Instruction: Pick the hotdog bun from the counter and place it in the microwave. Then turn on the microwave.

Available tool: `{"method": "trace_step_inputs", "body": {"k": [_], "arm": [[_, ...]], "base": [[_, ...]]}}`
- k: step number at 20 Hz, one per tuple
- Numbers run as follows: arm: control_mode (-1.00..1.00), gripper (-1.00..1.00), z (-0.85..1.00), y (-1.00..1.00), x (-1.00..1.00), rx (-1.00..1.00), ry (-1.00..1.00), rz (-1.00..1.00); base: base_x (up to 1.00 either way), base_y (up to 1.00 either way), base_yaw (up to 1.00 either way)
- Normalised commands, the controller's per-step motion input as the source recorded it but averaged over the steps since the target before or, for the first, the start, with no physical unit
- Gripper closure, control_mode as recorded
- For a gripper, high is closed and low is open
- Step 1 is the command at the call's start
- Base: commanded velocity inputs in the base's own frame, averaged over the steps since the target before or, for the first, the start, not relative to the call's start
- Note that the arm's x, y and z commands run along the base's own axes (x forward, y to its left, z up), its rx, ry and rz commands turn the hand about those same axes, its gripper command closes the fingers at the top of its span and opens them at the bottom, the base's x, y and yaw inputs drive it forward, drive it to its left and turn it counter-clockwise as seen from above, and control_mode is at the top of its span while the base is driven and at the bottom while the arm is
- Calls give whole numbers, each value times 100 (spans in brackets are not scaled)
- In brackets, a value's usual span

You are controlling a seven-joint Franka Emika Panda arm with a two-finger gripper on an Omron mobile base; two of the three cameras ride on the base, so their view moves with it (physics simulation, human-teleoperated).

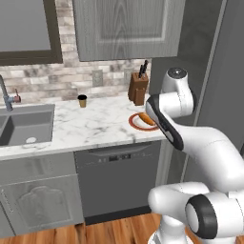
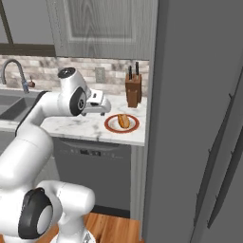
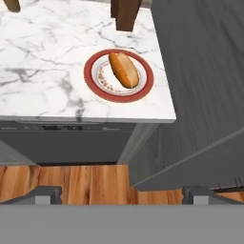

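Note:
The hotdog bun is an orange-brown roll lying on a red-rimmed plate. The plate rests at the right end of the white marble counter. My gripper hovers in front of the counter's front edge, in line with the plate and apart from the bun. Its two fingertips stand wide apart, open, with nothing between them. The microwave is out of view.
A wooden knife block stands behind the plate against the brick backsplash. A small dark cup and a sink lie further left. A tall grey fridge walls off the counter's right end. A dishwasher sits below.

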Motion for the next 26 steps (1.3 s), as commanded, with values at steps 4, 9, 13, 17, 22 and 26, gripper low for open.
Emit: {"method": "trace_step_inputs", "body": {"k": [4,9,13,17,22,26], "arm": [[-100,-100,-8,-7,18,0,-2,4],[-100,-100,-10,-13,23,2,0,4],[-100,-100,-11,-15,23,3,0,4],[-100,-100,-13,-13,27,3,0,3],[-100,-100,-15,-12,29,3,0,3],[-100,-100,-14,-10,29,3,1,3]], "base": [[0,0,0],[0,0,0],[0,0,0],[0,0,0],[0,0,0],[0,0,0]]}}
